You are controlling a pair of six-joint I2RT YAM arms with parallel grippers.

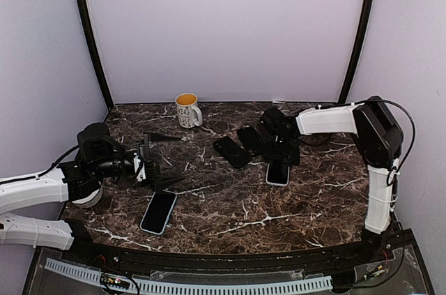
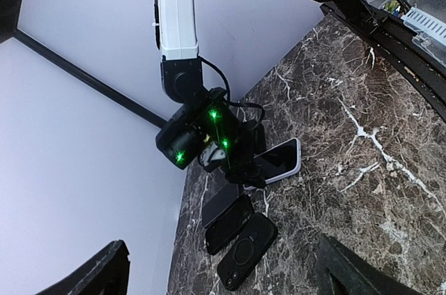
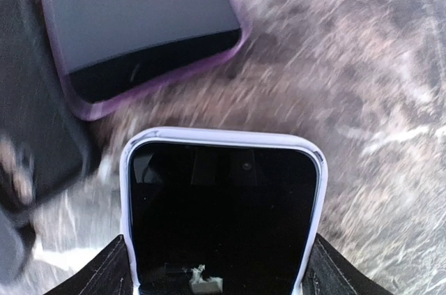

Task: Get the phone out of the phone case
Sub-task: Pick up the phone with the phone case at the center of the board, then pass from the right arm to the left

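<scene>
phone (image 3: 221, 218) in its case (image 3: 223, 135) lies between the right fingers (image 3: 103, 271).

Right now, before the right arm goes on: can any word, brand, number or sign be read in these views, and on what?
No text can be read in any view.
mug: dark specks only, too small to tell pattern from letters.
white-cased phone: dark screen, no print.
purple-cased phone: blurred, no print showing.
dark cases: no letters; one has a plain ring.
</scene>
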